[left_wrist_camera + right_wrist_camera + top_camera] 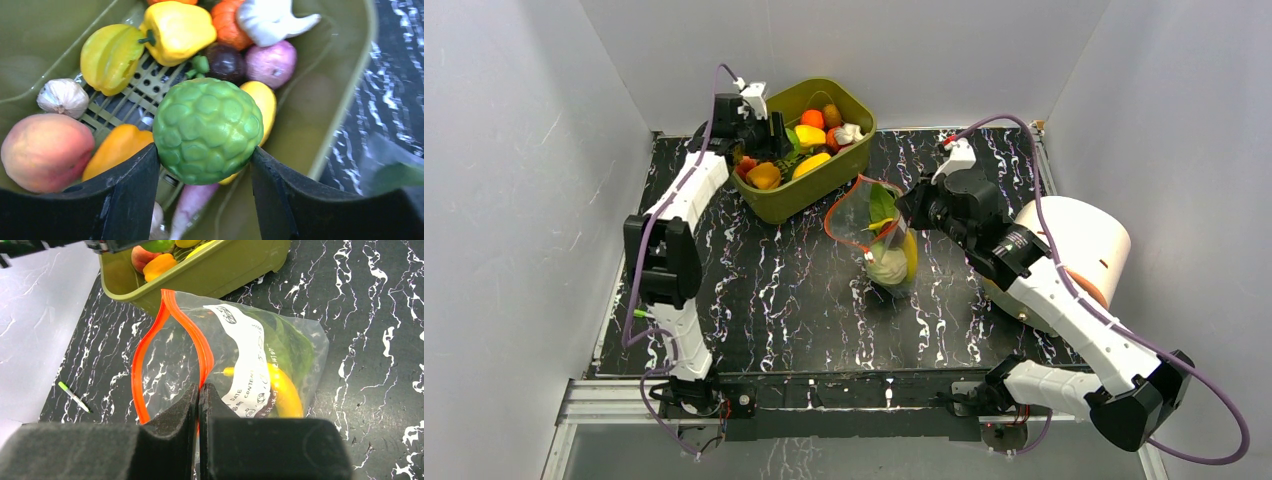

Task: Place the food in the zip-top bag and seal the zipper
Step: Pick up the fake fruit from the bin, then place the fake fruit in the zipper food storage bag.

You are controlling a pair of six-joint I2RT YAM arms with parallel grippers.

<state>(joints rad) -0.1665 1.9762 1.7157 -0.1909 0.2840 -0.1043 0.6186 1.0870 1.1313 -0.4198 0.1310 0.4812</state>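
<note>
Nearest the bottom of the overhead view, the black marbled table (pixel 774 300) is carrying everything, and a white roll (pixel 1074 240) is resting at its right side. Toward the middle of the frame, the right gripper (pixel 199 390) is clamping its two dark fingers (pixel 170 412) flat together on the zipper (pixel 150 335). It is pinching one lip of the zip-top bag (pixel 310 365), and the mouth is gaping in a wide red-orange loop. The bag is standing just right of centre on the table, with its mouth turned toward the upper left. Inside it a yellow banana (pixel 285 390) is lying behind the white label, a long green leaf (pixel 292 347) is pressing against the clear wall above it, and a pale green cabbage (pixel 887 266) is sitting at the bottom. At the lower left of the right wrist view, a small green-tipped stick (pixel 72 396) is lying on the table, well apart from the bag. Farther back, in the upper middle of the overhead view, the olive-green tub (pixel 809 200) is sitting just beyond the bag's mouth. The left gripper (pixel 204 152) is reaching down into its left end, its fingers pressing on both sides of a bumpy green fruit (pixel 207 125) and gripping it. Around that fruit a peach (pixel 45 150), an orange pepper (pixel 117 145), a yellow star fruit (pixel 110 57), a yellow pepper (pixel 175 30), a garlic bulb (pixel 62 97) and a purple onion (pixel 270 62) are lying in the tub, over its slotted floor
</note>
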